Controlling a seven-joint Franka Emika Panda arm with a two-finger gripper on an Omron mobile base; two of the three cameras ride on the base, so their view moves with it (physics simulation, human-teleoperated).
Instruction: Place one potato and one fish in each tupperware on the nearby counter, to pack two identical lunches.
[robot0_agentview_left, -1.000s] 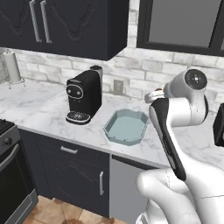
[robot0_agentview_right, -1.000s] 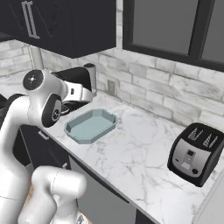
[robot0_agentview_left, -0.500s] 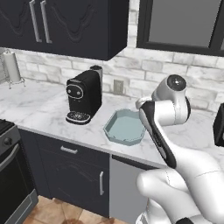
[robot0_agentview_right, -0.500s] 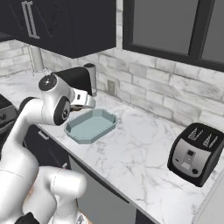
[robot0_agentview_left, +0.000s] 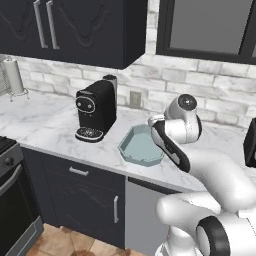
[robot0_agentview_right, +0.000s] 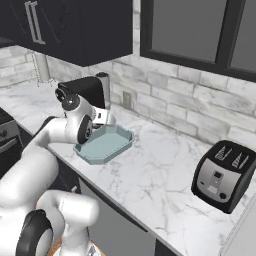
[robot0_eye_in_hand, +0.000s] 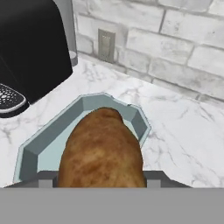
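Observation:
A brown potato (robot0_eye_in_hand: 103, 148) sits right in front of the hand camera with my gripper (robot0_eye_in_hand: 101, 178) shut on it. It hangs over the near end of a pale blue-green tupperware (robot0_eye_in_hand: 28, 153), which holds nothing. That tupperware (robot0_agentview_left: 139, 148) lies on the marbled counter (robot0_agentview_left: 45, 120) just right of the coffee machine. In the base views my hand (robot0_agentview_right: 102, 117) hovers at the tupperware's (robot0_agentview_right: 112, 145) back edge, and the arm hides the fingers. The fish is out of view.
A black coffee machine (robot0_agentview_left: 95, 110) stands close on the tray's left (robot0_eye_in_hand: 30, 48). A wall outlet (robot0_eye_in_hand: 106, 45) sits behind it. A toaster (robot0_agentview_right: 225, 175) is far right, a paper towel roll (robot0_agentview_left: 14, 77) far left, and a stove (robot0_agentview_left: 7, 165) at the lower left.
The arm has swung leftward and folded down toward the tray, bringing the hand from the right side to over the tupperware. The grip on the potato is unchanged.

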